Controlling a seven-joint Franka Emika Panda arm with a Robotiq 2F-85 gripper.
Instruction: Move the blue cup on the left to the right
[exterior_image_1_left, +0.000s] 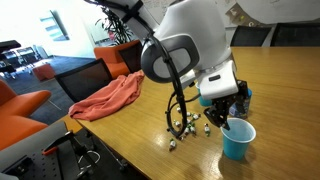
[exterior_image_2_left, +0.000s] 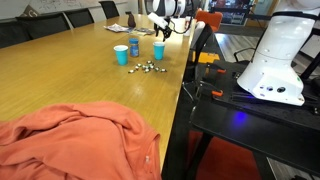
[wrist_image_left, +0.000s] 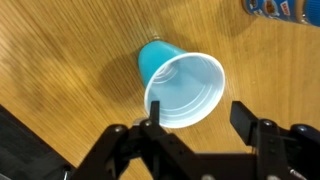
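Observation:
A light-blue tapered cup stands upright on the wooden table, its pale inside facing the wrist camera. My gripper is open and empty just above it. The cup's rim sits close to one finger, and the other finger is well clear of it. In both exterior views the gripper hovers over this cup. A second, near-identical blue cup stands apart on the table.
A narrower blue canister stands near the cups. Several small loose objects lie on the table. An orange-pink cloth lies near the table edge. Orange chairs stand beside the table.

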